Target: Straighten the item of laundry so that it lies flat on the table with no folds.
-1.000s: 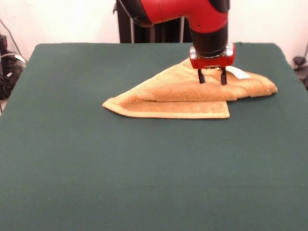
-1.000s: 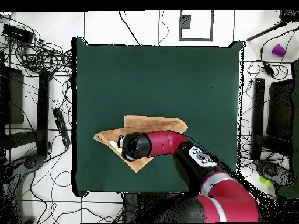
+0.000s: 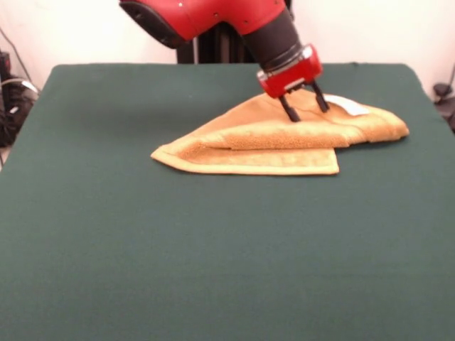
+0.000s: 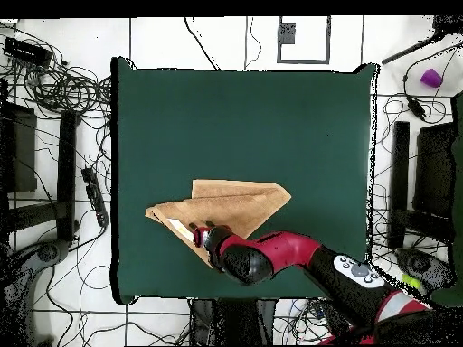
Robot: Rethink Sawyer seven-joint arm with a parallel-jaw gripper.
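Note:
The mustard-yellow towel (image 3: pixel 270 138) lies folded over itself in a rough triangle on the far right part of the green table (image 3: pixel 142 249). A doubled layer runs along its near edge, and its white tag (image 3: pixel 352 106) shows at the right. In the overhead view the towel (image 4: pixel 244 201) lies near the table's (image 4: pixel 271 108) lower left. My gripper (image 3: pixel 306 110) is tilted, open and holds nothing, and its two black fingertips are at the towel's upper fold, just left of the tag. In the overhead view the gripper shows beside the wrist at the towel's lower edge.
The red arm (image 4: pixel 289 253) reaches in from the bottom right of the overhead view. Cables and equipment (image 4: pixel 54 90) lie on the floor round the table. A purple object (image 4: pixel 431 78) sits on the floor at the upper right.
The arm has swung and the wrist now tilts instead of pointing straight down. The fingertips have shifted slightly back on the towel. The towel has not changed shape.

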